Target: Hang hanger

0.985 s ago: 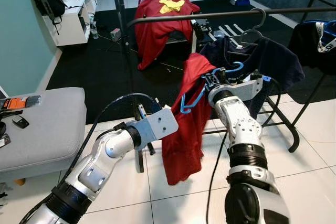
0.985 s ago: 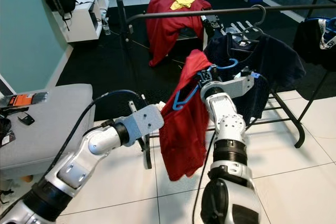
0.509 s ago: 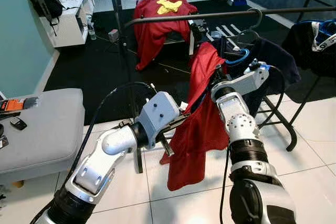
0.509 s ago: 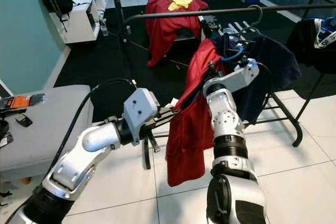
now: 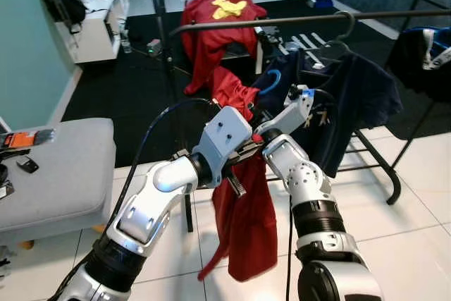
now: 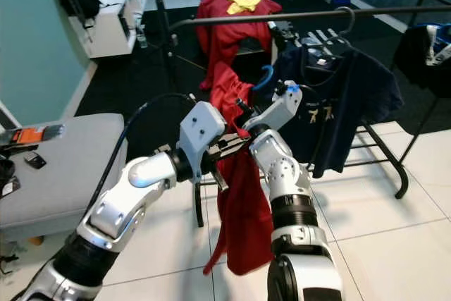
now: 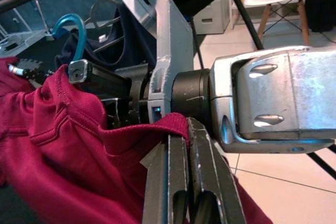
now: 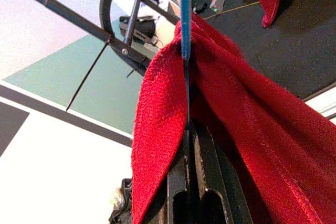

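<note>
A red shirt (image 5: 243,209) hangs on a blue hanger whose hook (image 5: 270,79) pokes up below the black rail (image 5: 282,21). My right gripper (image 8: 191,145) is shut on the blue hanger (image 8: 185,14), with red cloth draped round its fingers. My left gripper (image 7: 189,150) is shut on a fold of the red shirt (image 7: 63,145), just in front of the right wrist (image 7: 262,98). In the left eye view the left gripper (image 5: 246,156) sits at the shirt's upper part, below and left of the hook. The hook is apart from the rail.
A dark blue shirt (image 5: 352,89) hangs on the rail to the right, with a black garment (image 5: 423,54) beyond it. A red garment with a yellow emblem (image 5: 218,26) is draped at the back. A grey seat (image 5: 56,167) stands to the left and a white cabinet (image 5: 91,29) at the far left.
The right arm has carried the hanger and shirt left, away from the dark blue shirt. The left gripper has come up and taken hold of the red cloth.
</note>
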